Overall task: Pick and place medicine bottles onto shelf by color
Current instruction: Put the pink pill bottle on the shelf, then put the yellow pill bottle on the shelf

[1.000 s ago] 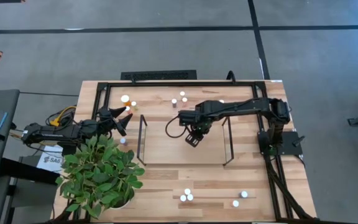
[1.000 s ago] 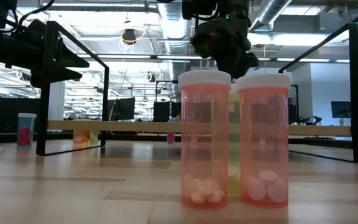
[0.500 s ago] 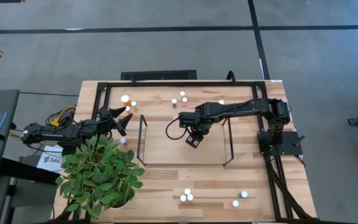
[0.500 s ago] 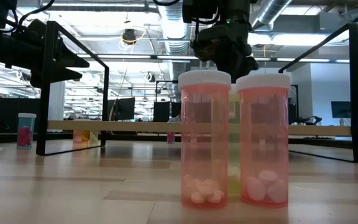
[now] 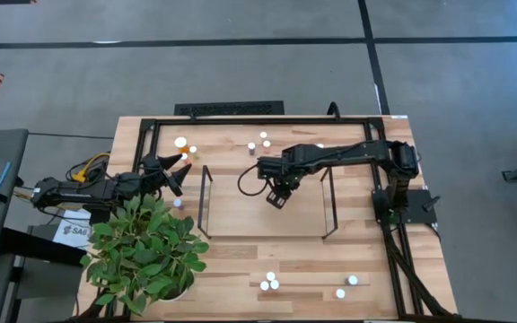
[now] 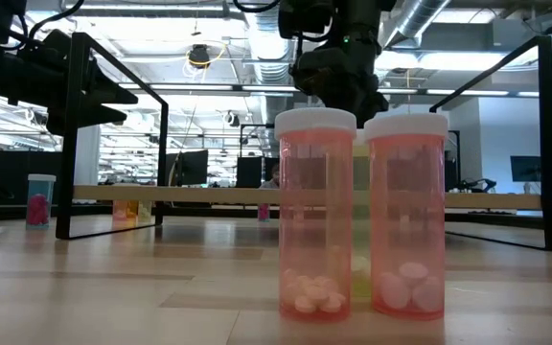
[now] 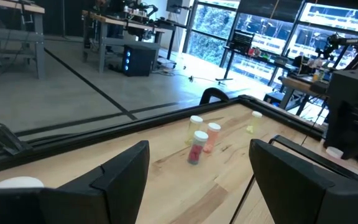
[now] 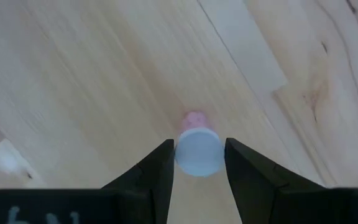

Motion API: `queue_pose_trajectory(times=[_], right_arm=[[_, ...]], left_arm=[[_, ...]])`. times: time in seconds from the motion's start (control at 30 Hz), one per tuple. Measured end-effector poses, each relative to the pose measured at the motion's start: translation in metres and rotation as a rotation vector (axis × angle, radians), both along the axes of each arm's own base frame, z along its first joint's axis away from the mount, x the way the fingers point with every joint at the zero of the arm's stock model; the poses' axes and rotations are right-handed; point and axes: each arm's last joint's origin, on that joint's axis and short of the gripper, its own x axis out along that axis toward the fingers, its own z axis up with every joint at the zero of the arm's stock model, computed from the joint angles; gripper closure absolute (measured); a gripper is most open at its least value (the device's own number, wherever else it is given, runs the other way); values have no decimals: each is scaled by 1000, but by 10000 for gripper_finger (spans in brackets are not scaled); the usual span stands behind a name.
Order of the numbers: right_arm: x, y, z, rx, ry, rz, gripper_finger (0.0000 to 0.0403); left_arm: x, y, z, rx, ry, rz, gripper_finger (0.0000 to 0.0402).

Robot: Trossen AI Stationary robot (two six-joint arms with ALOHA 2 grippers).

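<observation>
Shelf point(image 5: 240, 211) bare so far; we see right gripper point(image 8: 197, 163) clamped on a pink bottle point(image 8: 197, 149) above it, left gripper point(image 5: 176, 174) open, idle; remaining bottles point(image 5: 269, 283) unsorted.

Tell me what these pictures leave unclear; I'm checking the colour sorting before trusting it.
- High view: bottles near the table's front edge show only white caps, so body colours are hidden.
- Low view: the right gripper is cut off behind two pink bottles.
- Right wrist view: the held bottle shows mostly its cap.
</observation>
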Motion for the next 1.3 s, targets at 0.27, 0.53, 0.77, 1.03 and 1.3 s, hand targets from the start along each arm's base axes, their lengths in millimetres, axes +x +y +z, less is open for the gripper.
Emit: queue_pose_trajectory(times=[0.27,0.53,0.77,1.03,1.3], right_arm=[[0,-3,0,-16,-6,-11,236],[0,-3,0,3,-2,-61,217],[0,-5,21,7,-2,-88,181],[-8,-28,57,31,0,-304,157],[-40,-102,59,178,105,-578,158]], left_arm=[[0,0,0,0,0,0,137],[0,0,0,0,0,0,137],[0,0,0,0,0,0,137],[0,0,0,0,0,0,137],[0,0,0,0,0,0,137]])
